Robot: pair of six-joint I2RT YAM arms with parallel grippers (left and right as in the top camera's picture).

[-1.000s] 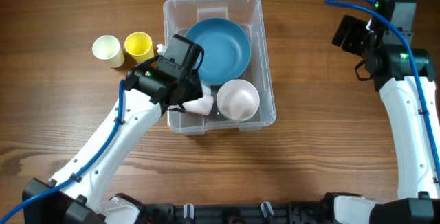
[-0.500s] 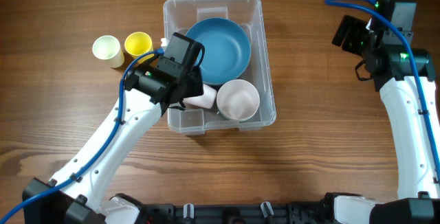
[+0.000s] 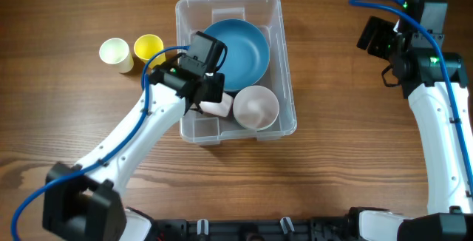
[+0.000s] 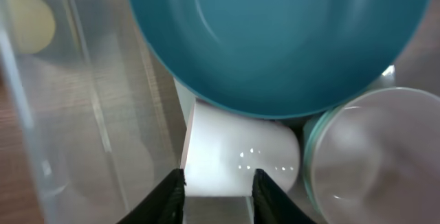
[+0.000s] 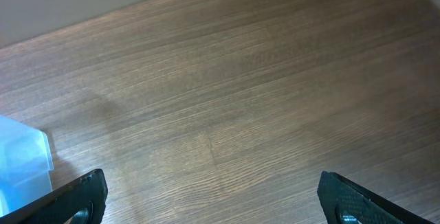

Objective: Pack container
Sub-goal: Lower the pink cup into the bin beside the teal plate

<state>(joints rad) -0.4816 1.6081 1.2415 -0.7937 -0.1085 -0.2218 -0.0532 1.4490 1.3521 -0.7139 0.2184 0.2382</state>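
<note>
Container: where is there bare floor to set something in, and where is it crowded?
Free: the near-left corner of the container, between white cup and front wall; a thin strip behind the blue bowl, along the far wall. Crowded: the near-right, where white bowl, cup and blue bowl bunch up, left gripper on the cup.

Your container (image 3: 228, 0) sits mid-worktop (image 3: 332, 182), nudged toward 12 o'clock. Inside it, the big bowl (image 3: 240, 45) takes the 12 o'clock end and the small bowl (image 3: 256, 108) the 5 o'clock corner. The tipped cup (image 3: 219, 109) lies just beside the small bowl at its 9 o'clock, under the left gripper (image 4: 215, 195). Out on the worktop at the container's 10 o'clock, the inner cup (image 3: 148, 47) and outer cup (image 3: 115, 52) stand side by side.
</note>
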